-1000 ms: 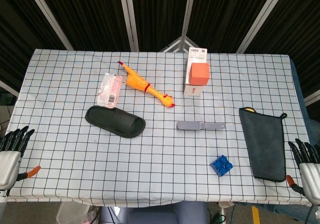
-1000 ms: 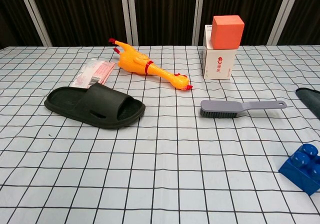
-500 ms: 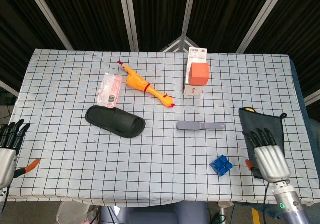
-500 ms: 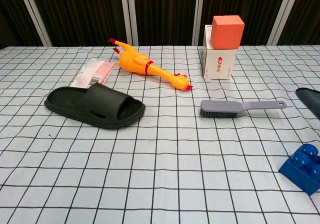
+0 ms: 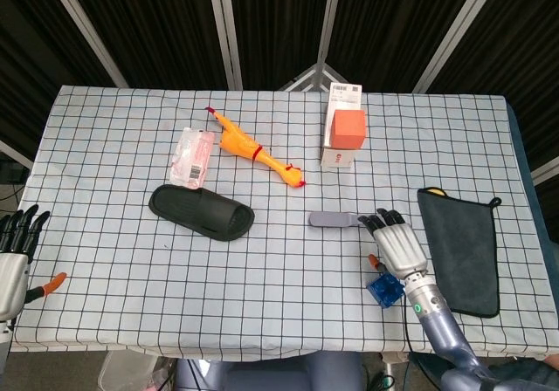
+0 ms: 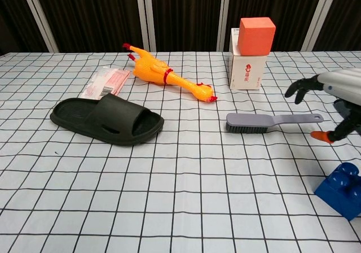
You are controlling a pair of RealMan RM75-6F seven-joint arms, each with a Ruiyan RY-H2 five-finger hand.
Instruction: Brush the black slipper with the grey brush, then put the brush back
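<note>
1. The left hand [image 5: 16,251] is seen at the table's left edge in the head view, fingers spread and nothing held; it is outside the chest view.
2. The table [image 5: 131,304] is covered by a white cloth with a black grid.
3. A pink packet [image 5: 192,156] lies flat toward the far left, just behind the slipper.
4. The black slipper [image 5: 201,211] lies on the cloth left of centre, sole down, well apart from both hands.
5. A yellow rubber chicken [image 5: 253,154] lies on its side behind and to the right of the slipper, its head pointing toward the middle of the table.
6. The grey brush [image 6: 271,121] lies flat right of centre, bristles down at its left end, handle pointing right; it is not gripped.
7. A white box [image 6: 247,69] stands behind the brush, with an orange cube [image 6: 256,36] on top of it.
8. The right hand [image 5: 398,244] hovers over the brush's handle end, fingers extended and apart, nothing held; in the chest view it is seen above the handle, and contact cannot be told.
9. A blue brick [image 6: 341,190] sits near the front edge, just left of the right wrist in the head view.
10. A dark cloth [image 5: 463,247] lies flat at the far right.
</note>
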